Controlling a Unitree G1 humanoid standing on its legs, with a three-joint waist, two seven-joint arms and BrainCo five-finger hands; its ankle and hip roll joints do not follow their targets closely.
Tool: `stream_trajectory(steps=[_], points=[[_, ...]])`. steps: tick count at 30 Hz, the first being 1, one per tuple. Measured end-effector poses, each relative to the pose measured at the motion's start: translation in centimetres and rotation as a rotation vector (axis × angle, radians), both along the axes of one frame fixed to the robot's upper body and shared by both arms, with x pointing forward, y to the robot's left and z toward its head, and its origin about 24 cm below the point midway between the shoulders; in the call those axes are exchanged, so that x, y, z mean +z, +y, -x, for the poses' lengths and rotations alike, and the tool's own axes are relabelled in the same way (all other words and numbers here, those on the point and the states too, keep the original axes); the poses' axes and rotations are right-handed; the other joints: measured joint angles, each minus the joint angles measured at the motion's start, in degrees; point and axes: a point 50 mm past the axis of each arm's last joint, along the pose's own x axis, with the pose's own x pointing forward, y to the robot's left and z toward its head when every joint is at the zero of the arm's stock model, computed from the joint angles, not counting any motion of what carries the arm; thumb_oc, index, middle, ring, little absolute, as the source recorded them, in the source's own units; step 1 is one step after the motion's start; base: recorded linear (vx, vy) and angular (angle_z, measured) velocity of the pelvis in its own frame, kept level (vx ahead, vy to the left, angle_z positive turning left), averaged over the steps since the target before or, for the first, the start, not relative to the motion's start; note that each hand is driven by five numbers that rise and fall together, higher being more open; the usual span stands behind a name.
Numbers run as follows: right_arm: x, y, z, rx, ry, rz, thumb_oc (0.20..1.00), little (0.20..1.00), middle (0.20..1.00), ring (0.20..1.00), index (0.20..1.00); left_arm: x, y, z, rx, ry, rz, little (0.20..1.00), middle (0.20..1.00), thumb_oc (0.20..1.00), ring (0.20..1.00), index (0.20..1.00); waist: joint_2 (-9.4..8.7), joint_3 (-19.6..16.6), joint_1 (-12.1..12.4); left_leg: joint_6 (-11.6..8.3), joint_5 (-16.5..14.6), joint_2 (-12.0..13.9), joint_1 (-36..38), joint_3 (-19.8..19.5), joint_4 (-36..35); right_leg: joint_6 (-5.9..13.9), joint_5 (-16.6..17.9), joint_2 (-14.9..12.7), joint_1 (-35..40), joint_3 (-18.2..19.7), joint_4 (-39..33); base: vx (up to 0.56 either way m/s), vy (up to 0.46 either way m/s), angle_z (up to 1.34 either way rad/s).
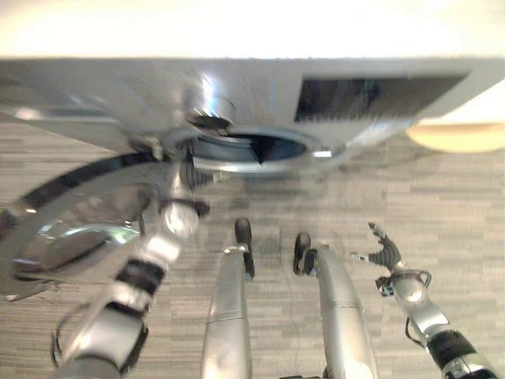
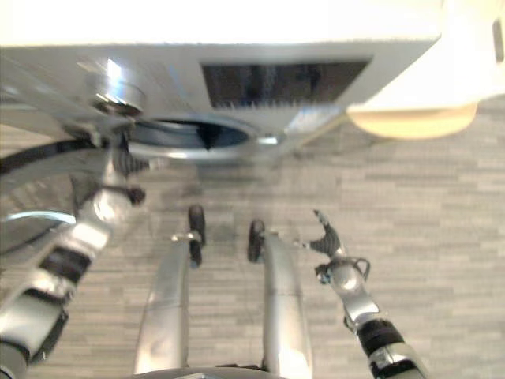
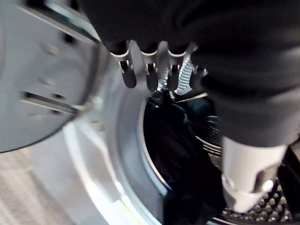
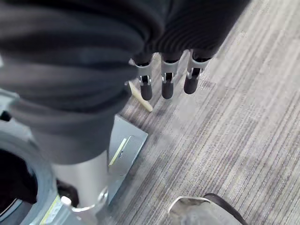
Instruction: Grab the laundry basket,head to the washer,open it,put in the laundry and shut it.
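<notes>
Reaching with left hand (image 3: 154, 70), fingers relaxed, at one washer's (image 1: 237, 95) mouth, dark laundry (image 3: 178, 159) just past fingertips inside; one door (image 1: 71, 229) swung beside; right hand (image 1: 387, 254) spread over carpet.

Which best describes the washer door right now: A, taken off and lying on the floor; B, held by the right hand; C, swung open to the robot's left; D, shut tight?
C: the round door stands swung out on the robot's left, leaving the washer opening exposed, with dark laundry showing inside the drum.
</notes>
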Motion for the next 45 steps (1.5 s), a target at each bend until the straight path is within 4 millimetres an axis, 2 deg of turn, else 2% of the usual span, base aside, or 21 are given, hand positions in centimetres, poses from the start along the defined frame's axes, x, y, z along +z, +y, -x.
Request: stream_trajectory(steps=[3, 4, 6, 9, 14, 16, 20, 26, 28, 32, 33, 35, 36, 37, 38, 39, 40, 42, 43, 44, 45], points=[[-1.4, -0.5, 1.0, -0.039, 0.066, -0.002, 1.000, 1.000, 1.000, 1.000, 1.000, -5.6, 0.7, 4.2, 0.047, 0.171, 0.125, 1.000, 1.000, 1.000, 1.000, 1.000, -0.86, -1.02, 0.20, -0.21, 2.93, -1.10, 13.09, -0.03, -10.54, 1.75, 1.46, -0.09, 12.34, -0.46, -9.03, 0.10, 0.008, 0.18], [-1.8, -0.7, 1.6, -0.047, 0.086, -0.001, 1.000, 1.000, 1.000, 1.000, 1.000, -6.8, 0.9, 5.3, 0.047, 0.224, 0.145, 1.000, 1.000, 1.000, 1.000, 1.000, -1.11, -1.66, 0.67, -0.08, 3.31, -1.42, 16.53, -0.04, -12.99, 1.78, 1.73, -0.16, 15.91, -0.69, -11.25, 0.02, 0.006, 0.08], [-2.2, -1.0, 2.2, -0.059, 0.107, 0.008, 1.000, 1.000, 1.000, 1.000, 1.000, -7.7, 1.2, 6.2, 0.059, 0.254, 0.173, 1.000, 1.000, 1.000, 1.000, 1.000, -1.32, -2.09, 1.07, -0.02, 4.26, -1.60, 20.96, -0.14, -16.74, 2.38, 2.37, -0.01, 20.36, -1.28, -14.77, 0.17, 0.016, 0.07], [-3.7, -1.2, 3.5, -0.104, 0.174, -0.024, 1.000, 1.000, 1.000, 1.000, 1.000, -10.3, 1.8, 8.2, 0.137, 0.350, 0.283, 1.000, 1.000, 1.000, 1.000, 1.000, -1.36, -2.84, 1.24, 0.46, 6.51, -1.67, 29.63, -0.33, -23.89, 3.09, 4.51, 0.74, 28.77, -1.71, -21.72, 0.20, 0.033, 0.02], [-5.5, -1.7, 5.9, -0.128, 0.273, -0.030, 1.000, 1.000, 1.000, 1.000, 1.000, -14.8, 2.5, 13.2, 0.237, 0.546, 0.360, 1.000, 1.000, 1.000, 1.000, 1.000, -1.15, -6.16, 1.44, 0.53, 7.85, -1.43, 40.49, 0.10, -32.88, 3.62, 6.45, 1.80, 39.56, -1.78, -31.00, 0.15, 0.049, -0.06], [-6.4, -1.9, 7.4, -0.140, 0.322, -0.035, 1.000, 1.000, 1.000, 1.000, 1.000, -16.5, 2.5, 15.5, 0.272, 0.629, 0.376, 1.000, 1.000, 1.000, 1.000, 1.000, -0.98, -9.15, 1.31, 0.69, 8.46, -1.36, 44.24, 0.23, -35.97, 3.95, 7.80, 2.39, 43.61, -1.68, -35.40, 0.16, 0.086, -0.08], [-7.3, -1.6, 8.7, -0.146, 0.369, -0.050, 1.000, 1.000, 1.000, 1.000, 1.000, -18.1, 2.4, 17.8, 0.305, 0.720, 0.391, 1.000, 1.000, 1.000, 1.000, 1.000, -0.78, -11.96, 1.57, 0.86, 8.66, -1.35, 49.39, 1.12, -39.52, 4.37, 9.72, 3.05, 49.33, -1.21, -41.02, 0.07, 0.079, -0.09], [-7.3, -1.5, 8.5, -0.146, 0.367, -0.050, 1.000, 1.000, 1.000, 1.000, 1.000, -18.3, 2.4, 18.0, 0.310, 0.729, 0.393, 1.000, 1.000, 1.000, 1.000, 1.000, -0.54, -12.93, 1.54, 0.95, 8.59, -1.28, 51.02, 2.54, -40.53, 4.90, 11.91, 3.39, 51.42, 0.42, -44.79, -0.11, 0.093, -0.21], [-7.3, -1.3, 8.2, -0.137, 0.369, -0.047, 1.000, 1.000, 1.000, 1.000, 1.000, -18.1, 2.6, 17.7, 0.309, 0.722, 0.385, 1.000, 1.000, 1.000, 1.000, 1.000, -0.60, -12.91, 1.81, 1.02, 8.60, -0.89, 50.25, 4.70, -40.57, 5.38, 12.51, 3.58, 49.11, 2.62, -43.81, -0.38, 0.042, -0.48], [-7.2, -1.5, 7.7, -0.145, 0.369, -0.036, 1.000, 1.000, 1.000, 1.000, 1.000, -16.6, 2.8, 14.5, 0.279, 0.640, 0.356, 1.000, 1.000, 1.000, 1.000, 1.000, -0.73, -11.55, 1.54, 1.89, 9.28, -0.71, 43.95, 4.90, -37.69, 5.91, 12.88, 3.92, 41.78, 4.42, -38.29, -0.25, 0.008, -0.04], [-7.1, -1.4, 7.4, -0.137, 0.364, -0.032, 1.000, 1.000, 1.000, 1.000, 1.000, -16.1, 2.7, 13.5, 0.276, 0.610, 0.350, 1.000, 1.000, 1.000, 1.000, 1.000, -0.08, -10.31, 1.58, 2.79, 10.06, 0.08, 42.95, 4.89, -37.14, 6.19, 12.33, 3.92, 41.84, 5.05, -37.41, -0.27, -0.078, 0.21], [-7.3, -1.2, 7.6, -0.120, 0.378, -0.024, 1.000, 1.000, 1.000, 1.000, 1.000, -15.4, 2.2, 12.3, 0.259, 0.562, 0.360, 1.000, 1.000, 1.000, 1.000, 1.000, 1.32, -9.68, 2.33, 2.53, 11.33, 0.98, 42.91, 2.89, -37.65, 8.51, 9.37, 4.85, 41.73, 6.08, -27.44, -0.30, -0.169, 0.34], [-7.3, -0.7, 7.4, -0.103, 0.372, -0.030, 1.000, 1.000, 1.000, 1.000, 1.000, -15.0, 2.4, 12.2, 0.254, 0.540, 0.353, 1.000, 1.000, 1.000, 1.000, 1.000, 1.20, -9.50, 4.60, 2.05, 12.30, 1.32, 42.06, 3.03, -38.39, 8.50, 7.58, 5.15, 44.03, 5.90, -29.85, -0.39, -0.239, 0.18], [-7.2, -0.7, 7.2, -0.102, 0.368, -0.030, 1.000, 1.000, 1.000, 1.000, 1.000, -15.0, 2.5, 12.1, 0.257, 0.536, 0.349, 1.000, 1.000, 1.000, 1.000, 1.000, 0.17, -9.21, 5.11, 1.79, 12.96, 1.15, 41.78, 2.83, -38.63, 7.72, 7.28, 5.09, 45.32, 5.73, -34.17, -0.31, -0.185, 0.11], [-6.9, -1.0, 6.7, -0.110, 0.347, -0.021, 1.000, 1.000, 1.000, 1.000, 1.000, -15.4, 1.8, 12.4, 0.258, 0.544, 0.369, 1.000, 1.000, 1.000, 1.000, 1.000, 1.73, -8.80, 6.82, -0.77, 15.11, 1.92, 38.78, 0.80, -38.41, 3.81, 8.08, 7.84, 46.50, 4.21, -41.39, -0.18, -0.110, 0.35], [-6.8, -1.3, 6.8, -0.118, 0.342, -0.012, 1.000, 1.000, 1.000, 1.000, 1.000, -15.1, 1.5, 12.1, 0.253, 0.525, 0.377, 1.000, 1.000, 1.000, 1.000, 1.000, 2.70, -8.67, 6.52, -2.92, 15.36, 3.52, 36.90, -0.20, -38.72, 3.45, 8.89, 9.36, 46.90, 4.79, -44.81, -0.15, -0.050, 0.44], [-6.8, -1.0, 6.6, -0.108, 0.346, -0.015, 1.000, 1.000, 1.000, 1.000, 1.000, -15.7, 1.6, 13.2, 0.267, 0.556, 0.376, 1.000, 1.000, 1.000, 1.000, 1.000, 2.94, -7.91, 7.74, -3.98, 14.32, 4.69, 36.10, -0.23, -39.67, 1.30, 12.25, 11.27, 46.25, 4.68, -45.82, -0.29, -0.060, 0.36], [-7.0, -1.1, 6.7, -0.114, 0.360, -0.009, 1.000, 1.000, 1.000, 1.000, 1.000, -16.4, 1.7, 14.5, 0.282, 0.591, 0.377, 1.000, 1.000, 1.000, 1.000, 1.000, 3.11, -7.42, 8.06, -4.87, 14.83, 5.16, 35.60, -1.80, -39.27, 0.48, 12.63, 12.08, 45.33, 3.72, -44.50, -0.37, -0.024, 0.17], [-7.1, -1.5, 6.9, -0.120, 0.369, 0.003, 1.000, 1.000, 1.000, 1.000, 1.000, -16.7, 1.5, 15.0, 0.285, 0.609, 0.379, 1.000, 1.000, 1.000, 1.000, 1.000, 3.94, -7.46, 8.13, -5.38, 15.19, 5.63, 34.68, -3.05, -38.60, -0.44, 12.98, 13.23, 44.58, 2.20, -42.65, -0.35, -0.010, 0.54], [-7.2, -2.4, 7.6, -0.131, 0.385, 0.026, 1.000, 1.000, 1.000, 1.000, 1.000, -16.7, 1.0, 15.0, 0.266, 0.617, 0.380, 1.000, 1.000, 1.000, 1.000, 1.000, 4.67, -6.61, 7.37, -6.78, 13.29, 6.10, 33.45, -4.05, -39.67, -2.21, 12.67, 12.84, 43.35, -1.07, -40.81, -0.27, 0.010, 0.95], [-7.3, -2.2, 7.8, -0.130, 0.390, 0.021, 1.000, 1.000, 1.000, 1.000, 1.000, -16.4, 1.1, 14.3, 0.259, 0.600, 0.377, 1.000, 1.000, 1.000, 1.000, 1.000, 2.18, -5.85, 6.28, -5.34, 10.29, 4.52, 32.26, -1.82, -36.83, -3.26, 13.19, 9.73, 42.08, -2.52, -41.33, -0.19, 0.040, 1.04]])
